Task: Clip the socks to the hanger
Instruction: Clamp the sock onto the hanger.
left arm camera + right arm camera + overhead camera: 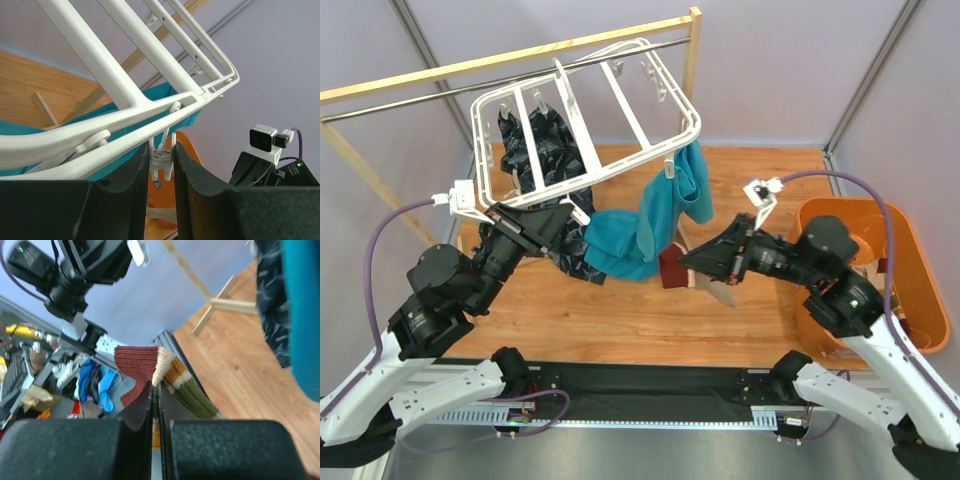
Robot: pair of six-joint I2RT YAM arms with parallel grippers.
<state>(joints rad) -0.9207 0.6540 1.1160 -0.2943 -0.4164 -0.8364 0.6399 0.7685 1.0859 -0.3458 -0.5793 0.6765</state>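
Wood-grain table, with pale lilac-grey wall panels behind. Orange bin at the right edge. Hanger tilted, its far edge up by the wooden rack. Teal cloth and navy patterned cloth hang below it. Left pincer narrow, fingers pressed on either side of a small white clip on the frame's near edge. Right pincer closed on a sock banded maroon, cream, mustard and olive, held above the table just beside the teal cloth.

Sock below hanger's right corner
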